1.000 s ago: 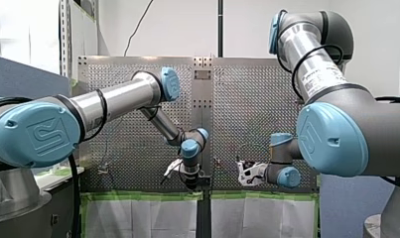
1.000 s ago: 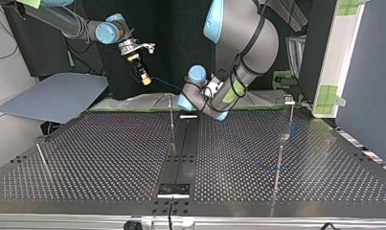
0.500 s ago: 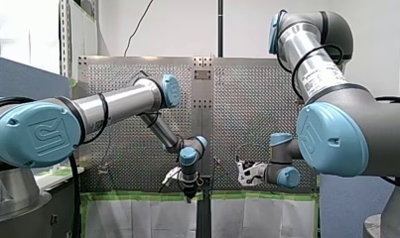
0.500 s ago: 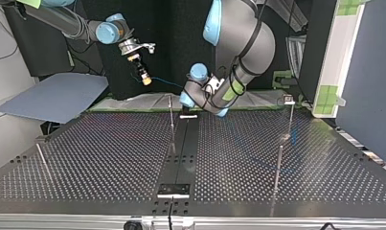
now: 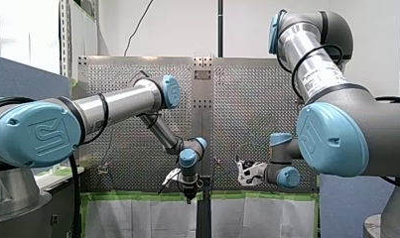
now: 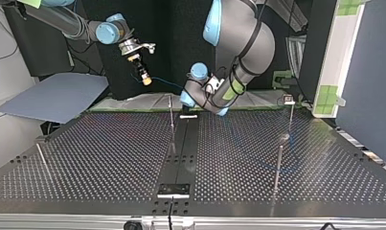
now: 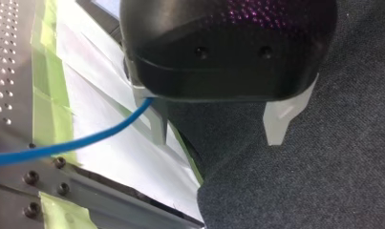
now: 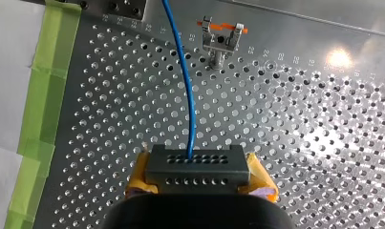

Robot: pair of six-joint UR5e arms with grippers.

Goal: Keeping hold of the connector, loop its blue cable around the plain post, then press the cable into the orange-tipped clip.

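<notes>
Right wrist view first: my right gripper [image 8: 198, 180] is closed snugly on the connector [image 8: 195, 162], a dark grey block with two rows of small holes, pinched at both ends by the yellow pads [image 8: 138, 179]. The blue cable [image 8: 186, 95] leaves the connector's front face and runs straight ahead over the perforated table [image 8: 314, 124]. It passes just beside the orange-tipped clip [image 8: 222, 37] without touching it, then is cut off by the frame. In the top view the connector hangs in the air, upper left of the frame. In the left wrist view my left gripper [image 7: 221, 136] has its fingers spread wide with nothing between them, and the cable slips out from beside one finger. Green tape [image 8: 47, 71] and white paper [image 8: 8, 86] line the table's edge, grey carpet [image 7: 300, 191] lies below, and a white wall [image 5: 187, 25] stands beyond. Thin metal posts [image 6: 172, 117] rise from the board; I cannot tell which is the plain one. In the top view my left gripper's tip is hidden behind its own arm.
</notes>
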